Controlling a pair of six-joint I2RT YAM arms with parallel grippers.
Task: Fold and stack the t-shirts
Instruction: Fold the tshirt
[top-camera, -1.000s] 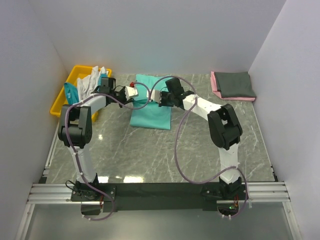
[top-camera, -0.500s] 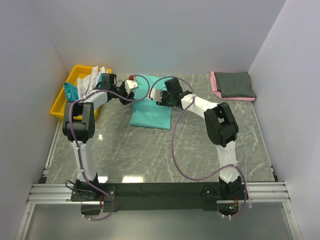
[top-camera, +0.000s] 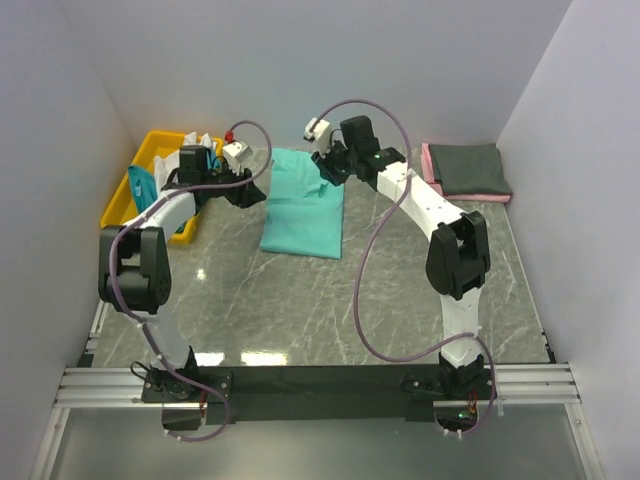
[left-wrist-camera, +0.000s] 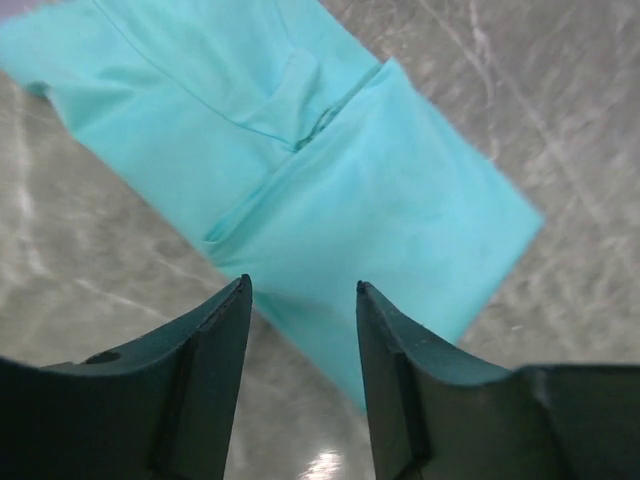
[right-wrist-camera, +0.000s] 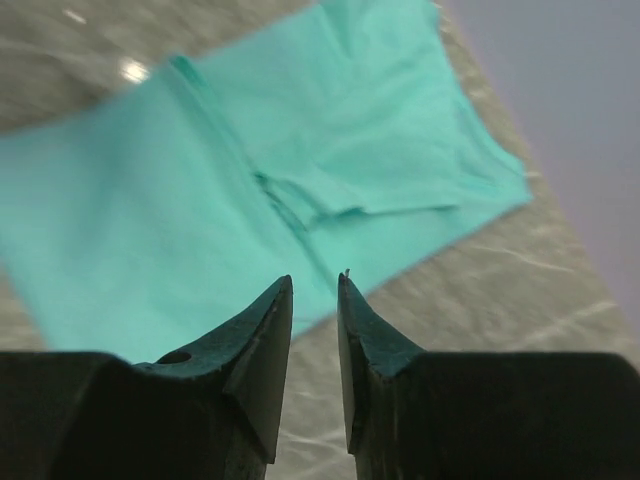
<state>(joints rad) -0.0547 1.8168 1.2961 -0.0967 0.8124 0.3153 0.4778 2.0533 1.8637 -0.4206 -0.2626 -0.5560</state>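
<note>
Arms raised off folded sea-green t-shirt (top-camera: 303, 210), left tool (left-wrist-camera: 302, 290) and right tool (right-wrist-camera: 315, 282) parted, empty

The right gripper (right-wrist-camera: 315, 283) hangs above the folded sea-green t-shirt (right-wrist-camera: 130, 230), jaws narrowly parted and empty. The shirt lies on the bench (right-wrist-camera: 530, 300).

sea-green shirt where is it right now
Top view: the sea-green shirt lies folded at the table's far centre, between the yellow bin on the left and the grey-on-pink stack on the right.

Sea-green t-shirt (left-wrist-camera: 380, 190) blurred, apparently cropped above.
</note>
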